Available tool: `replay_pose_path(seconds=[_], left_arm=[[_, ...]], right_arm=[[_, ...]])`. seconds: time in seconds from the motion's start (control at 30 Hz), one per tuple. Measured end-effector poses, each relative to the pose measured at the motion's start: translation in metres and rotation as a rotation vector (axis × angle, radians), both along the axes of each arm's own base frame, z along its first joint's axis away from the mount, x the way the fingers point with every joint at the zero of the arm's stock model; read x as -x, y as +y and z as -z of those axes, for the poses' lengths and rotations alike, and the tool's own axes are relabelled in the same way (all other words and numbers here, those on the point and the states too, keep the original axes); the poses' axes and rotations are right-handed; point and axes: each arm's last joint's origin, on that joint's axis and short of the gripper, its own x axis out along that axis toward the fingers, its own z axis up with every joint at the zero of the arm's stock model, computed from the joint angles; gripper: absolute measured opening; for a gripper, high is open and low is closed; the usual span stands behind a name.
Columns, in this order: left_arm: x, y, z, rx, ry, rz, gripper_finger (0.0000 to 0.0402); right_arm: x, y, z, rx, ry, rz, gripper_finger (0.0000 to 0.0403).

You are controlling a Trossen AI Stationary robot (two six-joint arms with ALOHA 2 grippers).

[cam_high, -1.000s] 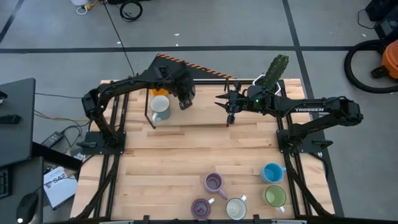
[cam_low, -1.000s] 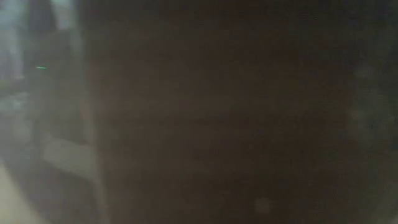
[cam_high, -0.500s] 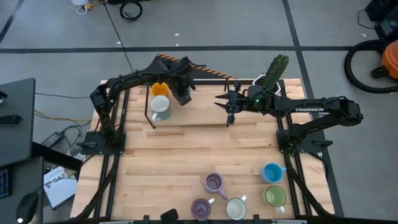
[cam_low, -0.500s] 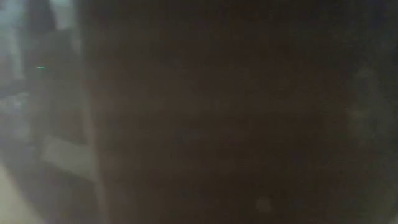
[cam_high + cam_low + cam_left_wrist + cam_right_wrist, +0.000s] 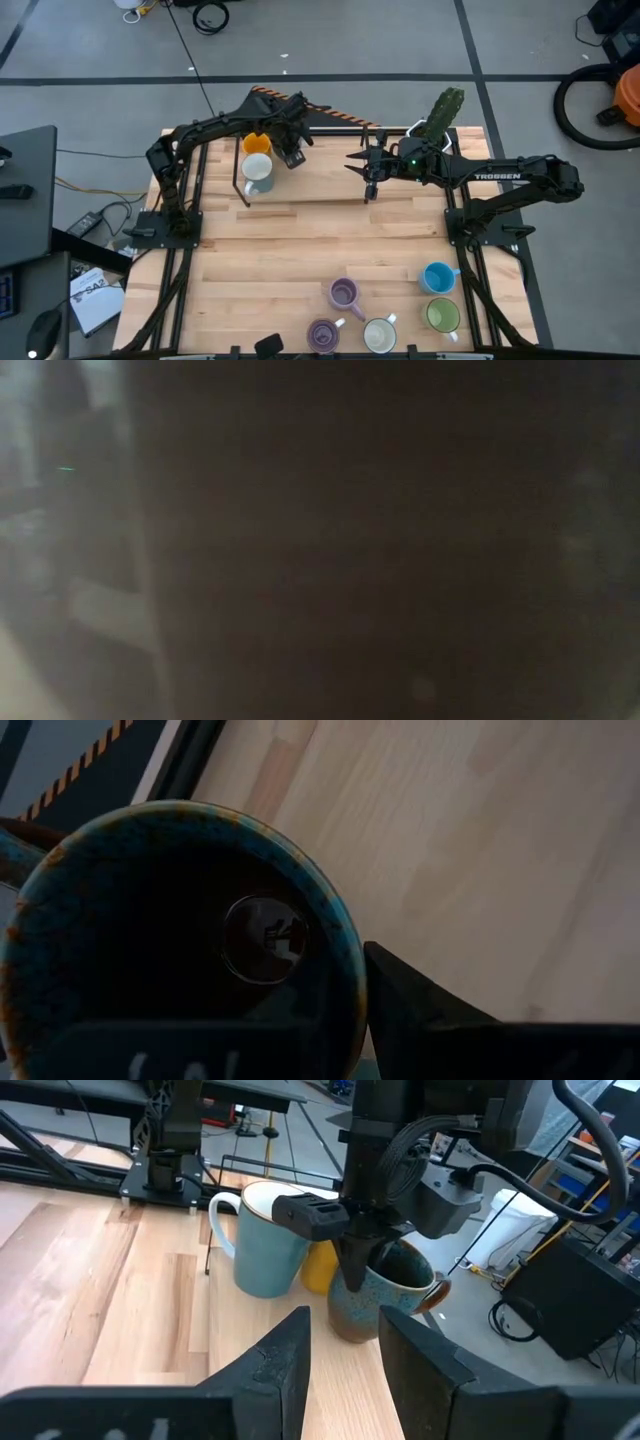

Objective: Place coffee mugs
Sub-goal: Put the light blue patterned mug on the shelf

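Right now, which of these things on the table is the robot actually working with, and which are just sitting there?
Part of the job:
- dark speckled mug, in the left gripper
- white mug
- orange mug
- two purple mugs
- blue mug
- green mug
- second white mug

Just lying about:
- cactus
- right gripper, waiting

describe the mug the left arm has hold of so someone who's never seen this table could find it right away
Look to the far edge of the wooden table, toward its left corner, where three mugs cluster. The left gripper is shut on the rim of the dark speckled teal-brown mug, one finger inside. Beside it stand a pale blue mug with a white inside and an orange mug; only the held one is dark and mottled.
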Motion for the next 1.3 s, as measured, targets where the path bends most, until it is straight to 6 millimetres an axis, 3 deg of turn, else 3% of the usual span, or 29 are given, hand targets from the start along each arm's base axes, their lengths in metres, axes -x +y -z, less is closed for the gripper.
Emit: replay_pose_path(seconds=[0.4,0.67,1.1,1.3], left_arm=[[-0.001,0.000,0.000,0.009,-0.014,-0.012,0.0052],[-0.008,0.003,0.013,0.019,0.006,-0.009,0.0052],[-0.007,0.002,0.014,0.039,0.010,-0.010,0.0055],[-0.007,0.001,0.005,0.080,0.001,-0.010,0.0072]], right_arm=[[0.000,0.000,0.000,0.000,0.000,0.000,0.0126],[0.000,0.000,0.000,0.000,0.002,0.000,0.0126],[0.000,0.000,0.001,0.001,0.008,-0.001,0.0126],[0.000,0.000,0.001,-0.001,0.008,-0.001,0.0126]])
